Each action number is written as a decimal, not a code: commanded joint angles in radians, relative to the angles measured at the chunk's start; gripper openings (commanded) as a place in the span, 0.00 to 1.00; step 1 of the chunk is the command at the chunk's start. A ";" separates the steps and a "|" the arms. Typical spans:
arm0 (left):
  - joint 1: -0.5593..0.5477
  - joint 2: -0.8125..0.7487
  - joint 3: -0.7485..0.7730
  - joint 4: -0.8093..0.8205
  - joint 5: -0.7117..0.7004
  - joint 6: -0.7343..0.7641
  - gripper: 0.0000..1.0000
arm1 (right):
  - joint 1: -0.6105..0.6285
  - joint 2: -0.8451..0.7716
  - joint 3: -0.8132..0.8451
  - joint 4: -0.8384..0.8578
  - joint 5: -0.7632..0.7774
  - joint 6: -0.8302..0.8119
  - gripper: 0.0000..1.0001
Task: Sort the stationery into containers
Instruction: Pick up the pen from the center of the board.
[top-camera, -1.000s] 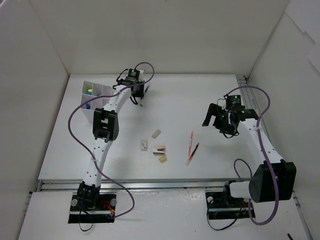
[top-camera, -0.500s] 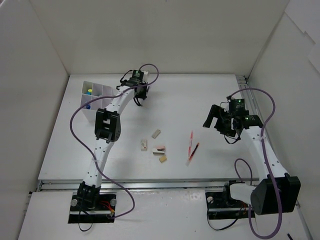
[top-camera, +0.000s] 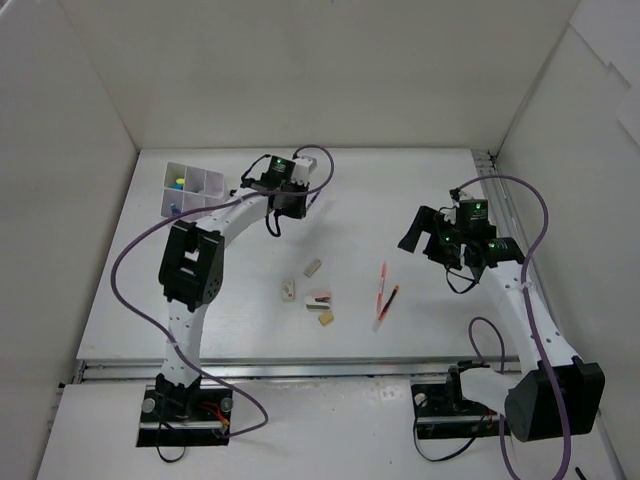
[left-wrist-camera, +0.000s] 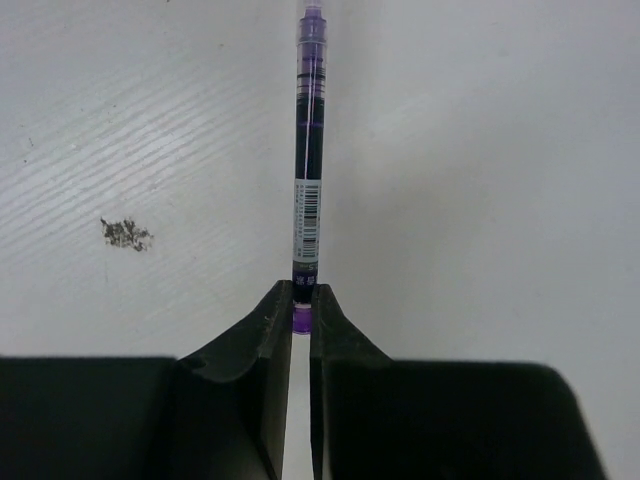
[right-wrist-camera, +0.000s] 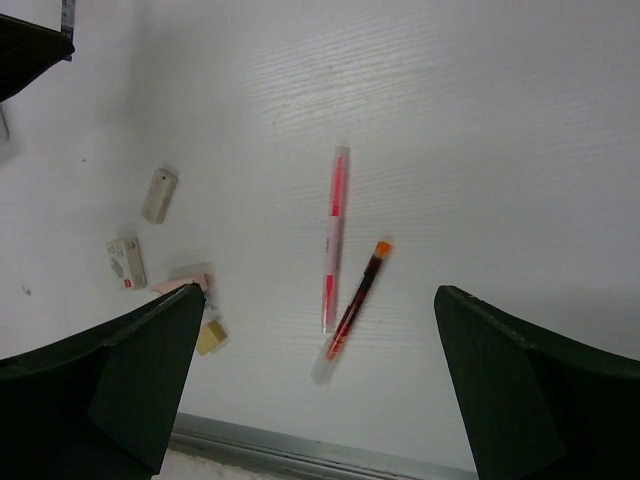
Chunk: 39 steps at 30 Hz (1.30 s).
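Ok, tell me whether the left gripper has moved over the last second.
Yes. In the top view the left gripper has shifted right and slightly nearer, farther from the white box.

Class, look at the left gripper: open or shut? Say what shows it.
Shut. In the wrist view the left gripper has its fingers pinching the end of a purple pen, which sticks out past them.

Glossy clear plastic purple pen (left-wrist-camera: 307, 150), matt black left gripper (left-wrist-camera: 301, 310), grained matt table (left-wrist-camera: 480, 150)
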 joint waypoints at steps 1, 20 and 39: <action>0.002 -0.226 -0.090 0.222 0.095 -0.028 0.00 | 0.034 -0.010 -0.013 0.136 -0.047 0.041 0.98; -0.038 -0.635 -0.545 0.530 0.239 -0.151 0.00 | 0.244 0.346 0.070 0.951 -0.139 0.288 0.97; -0.081 -0.701 -0.670 0.720 0.147 -0.335 0.00 | 0.370 0.506 0.156 1.084 -0.178 0.287 0.58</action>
